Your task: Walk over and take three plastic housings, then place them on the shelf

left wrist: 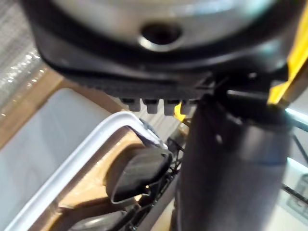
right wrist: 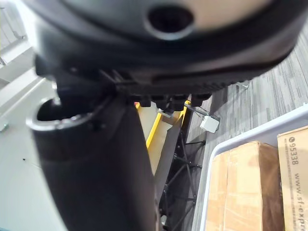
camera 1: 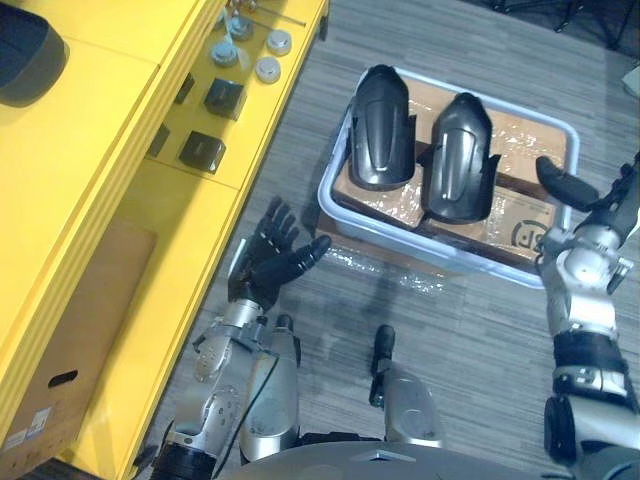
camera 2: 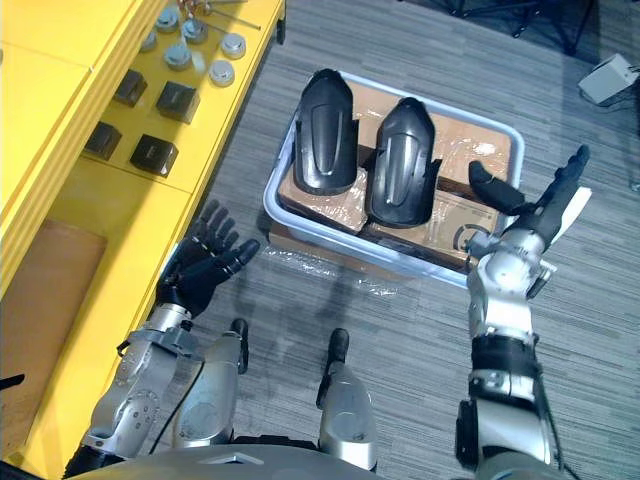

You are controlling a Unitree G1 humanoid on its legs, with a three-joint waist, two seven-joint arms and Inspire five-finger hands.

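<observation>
A pale blue plastic tub (camera 1: 400, 242) is seen with grey striped floor (camera 1: 470, 340) around it. Brown cardboard boxes (camera 1: 525, 215) wrapped in clear film are held inside it. To its left, small black cubes (camera 2: 153, 153) and round grey metal discs (camera 2: 221, 72) are laid out. A small white box (camera 2: 610, 78) is seen on the floor, further to the right.

Dark left hand (left wrist: 226, 163) close up; past it white bin (left wrist: 72, 162) rim, black plastic housing (left wrist: 137, 171) on cardboard (left wrist: 86, 193)
</observation>
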